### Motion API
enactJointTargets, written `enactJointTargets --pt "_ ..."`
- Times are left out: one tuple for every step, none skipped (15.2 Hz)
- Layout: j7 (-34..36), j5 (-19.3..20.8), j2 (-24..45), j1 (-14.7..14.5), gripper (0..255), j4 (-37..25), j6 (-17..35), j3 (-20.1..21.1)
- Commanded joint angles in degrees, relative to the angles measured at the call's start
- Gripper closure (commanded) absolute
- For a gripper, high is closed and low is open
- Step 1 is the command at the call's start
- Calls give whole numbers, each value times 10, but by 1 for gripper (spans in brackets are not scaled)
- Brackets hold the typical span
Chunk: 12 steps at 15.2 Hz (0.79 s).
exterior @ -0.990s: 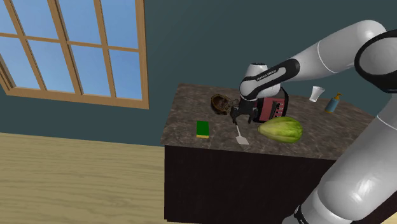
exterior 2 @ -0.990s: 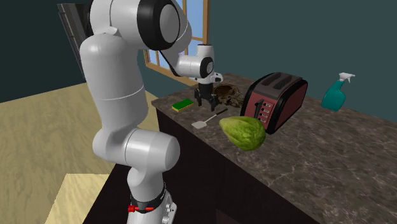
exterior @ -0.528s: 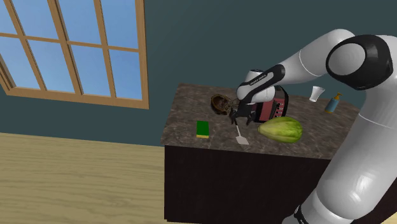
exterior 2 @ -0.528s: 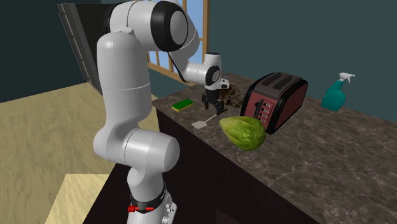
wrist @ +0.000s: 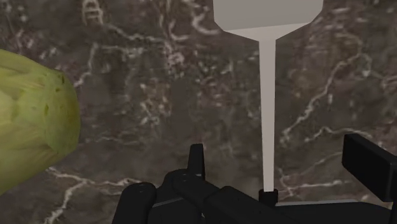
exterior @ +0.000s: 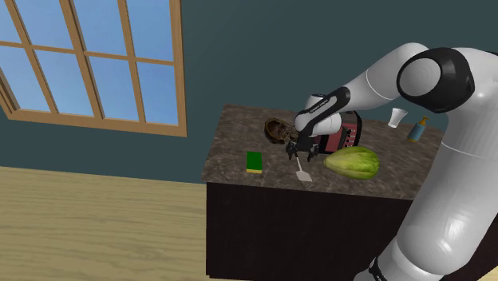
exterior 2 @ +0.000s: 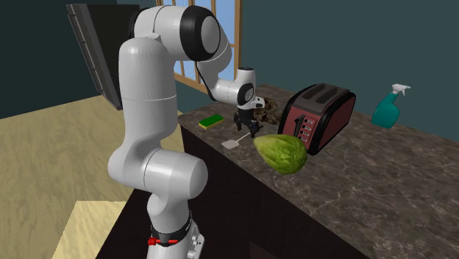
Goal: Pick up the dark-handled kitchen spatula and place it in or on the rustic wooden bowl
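Note:
The spatula (wrist: 267, 102) lies flat on the dark marble counter, with a pale blade (exterior: 303, 175), a thin pale shaft and a dark handle end. My gripper (wrist: 283, 162) hangs low over the handle end, open. The shaft runs between the two fingers (wrist: 196, 159), and neither finger touches it. In the shoulder view the gripper (exterior: 294, 150) sits just in front of the brown wooden bowl (exterior: 276, 129). In the second exterior view the gripper (exterior 2: 247, 131) stands above the spatula (exterior 2: 234, 143), with the bowl (exterior 2: 265, 110) right behind it.
A dark red toaster (exterior: 341, 134) stands behind the gripper. A big green vegetable (exterior: 351, 163) lies close beside the spatula. A green and yellow sponge (exterior: 254, 162) lies near the counter's edge. A teal spray bottle (exterior 2: 388, 106) and a white cup (exterior: 397, 117) stand farther back.
The gripper has come down closer to the counter over the spatula's handle end, and the arm's elbow has swung over. The spatula has not moved.

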<state>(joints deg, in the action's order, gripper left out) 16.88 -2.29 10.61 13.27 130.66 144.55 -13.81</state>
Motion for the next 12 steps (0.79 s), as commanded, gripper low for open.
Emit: enactJointTargets --pt "0 0 1 0 0 0 1 0" --pt "0 0 1 0 0 0 1 0" --pt "0 0 1 0 0 0 1 0" --pt "0 0 1 0 0 0 1 0" --pt "0 0 1 0 255 0 1 0" --pt "0 0 1 0 255 0 1 0" --pt "0 0 1 0 255 0 1 0" --pt "0 0 1 0 255 0 1 0" --pt "0 0 1 0 255 0 1 0" --pt "0 0 1 0 255 0 1 0" --pt "0 0 1 0 255 0 1 0" --pt "0 0 1 0 255 0 1 0"
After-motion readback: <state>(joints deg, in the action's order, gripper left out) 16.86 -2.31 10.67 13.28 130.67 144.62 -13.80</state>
